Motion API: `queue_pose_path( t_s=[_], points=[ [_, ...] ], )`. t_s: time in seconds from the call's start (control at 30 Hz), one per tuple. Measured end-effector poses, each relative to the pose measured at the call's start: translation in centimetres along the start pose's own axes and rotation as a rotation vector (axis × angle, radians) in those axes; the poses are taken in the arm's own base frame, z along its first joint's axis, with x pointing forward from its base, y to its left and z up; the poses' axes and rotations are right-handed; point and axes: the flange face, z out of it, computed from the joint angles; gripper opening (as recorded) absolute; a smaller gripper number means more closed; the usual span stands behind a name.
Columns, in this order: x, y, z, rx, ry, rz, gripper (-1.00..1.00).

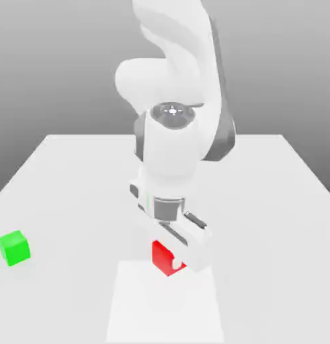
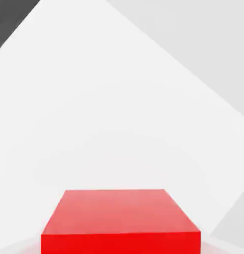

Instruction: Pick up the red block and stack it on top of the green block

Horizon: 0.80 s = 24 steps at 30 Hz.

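And there it was in the exterior view: the tool (image 1: 171, 259) was closed in on the red block (image 1: 162, 258), its grip narrowed to the cube's width, by the edge of the pale patch (image 1: 164, 310) on the worktop (image 1: 275, 222). Whether the cube had cleared the surface, that view couldn't settle! The green block (image 1: 15, 248) sat well apart, out towards the exterior view's left, so a long carry looked due; too low a path risked the held cube clipping its target and shoving it away. Over to the hand view, and the red block showed between the pale fingertips, its top face looking level. A shallow or off-centre pinch, though, could have let it twist on the way, and the two cubes' differing angles threatened an overhanging, toppling stack if released askew.
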Motion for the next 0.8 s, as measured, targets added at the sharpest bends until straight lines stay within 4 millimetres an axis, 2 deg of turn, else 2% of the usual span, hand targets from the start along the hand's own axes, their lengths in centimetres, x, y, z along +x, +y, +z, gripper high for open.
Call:
queue_pose_path(
  t_s=[0.1, 0.17, 0.23, 0.37, 0.47, 0.57, 0.63, 0.7, 0.77, 0.8],
  points=[
    [0.0, -0.6, -0.7, 0.008, -0.01, 0.037, -1.0],
    [1.8, -1.1, -0.9, 0.009, -0.012, 0.107, -1.0],
    [5.5, -1.5, -1.2, 0.01, -0.013, 0.228, -1.0],
    [16.1, -1.2, -1.8, 0.007, -0.016, 0.563, -1.0],
    [24.0, 1.0, -2.2, 0.006, -0.017, 0.813, -1.0],
    [30.8, 4.5, -2.6, 0.005, -0.016, 1.041, -1.0],
    [34.0, 6.7, -2.9, 0.005, -0.015, 1.163, -1.0],
    [36.0, 8.0, -3.2, 0.004, -0.014, 1.247, -1.0],
    [36.8, 8.2, -3.4, 0.004, -0.013, 1.29, -1.0],
    [36.5, 7.6, -2.9, 0.004, -0.013, 1.283, -1.0]
  ],
)
